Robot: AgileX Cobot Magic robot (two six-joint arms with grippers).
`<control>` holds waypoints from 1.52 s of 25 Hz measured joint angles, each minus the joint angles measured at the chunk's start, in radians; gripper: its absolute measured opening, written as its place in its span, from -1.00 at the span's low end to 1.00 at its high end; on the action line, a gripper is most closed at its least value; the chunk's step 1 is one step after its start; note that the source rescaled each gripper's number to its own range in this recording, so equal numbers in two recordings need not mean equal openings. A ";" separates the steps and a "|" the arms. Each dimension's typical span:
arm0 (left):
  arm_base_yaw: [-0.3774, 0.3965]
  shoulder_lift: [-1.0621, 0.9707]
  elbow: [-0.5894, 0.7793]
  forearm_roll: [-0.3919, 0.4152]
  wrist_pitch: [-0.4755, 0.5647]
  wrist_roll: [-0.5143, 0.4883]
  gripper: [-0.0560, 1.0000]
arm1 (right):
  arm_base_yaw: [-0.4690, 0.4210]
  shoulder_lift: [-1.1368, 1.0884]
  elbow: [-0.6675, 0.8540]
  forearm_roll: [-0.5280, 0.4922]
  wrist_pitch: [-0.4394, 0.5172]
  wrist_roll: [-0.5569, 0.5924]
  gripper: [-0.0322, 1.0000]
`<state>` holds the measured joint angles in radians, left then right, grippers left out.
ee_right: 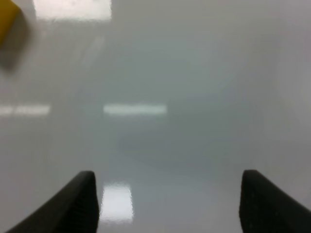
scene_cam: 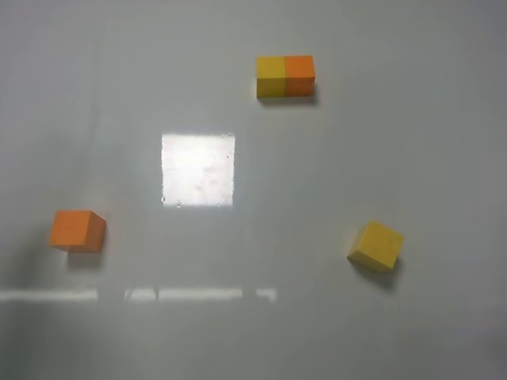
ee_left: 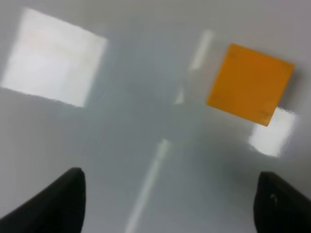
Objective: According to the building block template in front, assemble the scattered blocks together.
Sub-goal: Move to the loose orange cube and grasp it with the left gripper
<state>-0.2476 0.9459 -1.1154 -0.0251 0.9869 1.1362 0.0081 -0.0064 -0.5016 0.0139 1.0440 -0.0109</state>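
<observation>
The template (scene_cam: 285, 76) stands at the back of the white table: a yellow block on the left joined to an orange block on the right. A loose orange block (scene_cam: 78, 230) lies at the left; it also shows in the left wrist view (ee_left: 250, 84), beyond my open, empty left gripper (ee_left: 167, 206). A loose yellow block (scene_cam: 375, 246) lies at the right, turned at an angle; only its corner (ee_right: 7, 22) shows in the right wrist view, far from my open, empty right gripper (ee_right: 167, 204). Neither gripper shows in the exterior high view.
The white tabletop (scene_cam: 253, 332) is glossy, with a bright square light reflection (scene_cam: 198, 169) in the middle and a strip of reflections (scene_cam: 198, 294) near the front.
</observation>
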 joint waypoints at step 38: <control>-0.356 0.340 0.000 0.427 -0.017 -0.301 0.94 | 0.000 0.000 0.000 0.000 0.000 0.000 0.14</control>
<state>-0.6033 1.2854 -1.1154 0.4019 0.9695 0.8350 0.0081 -0.0064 -0.5016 0.0139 1.0440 -0.0110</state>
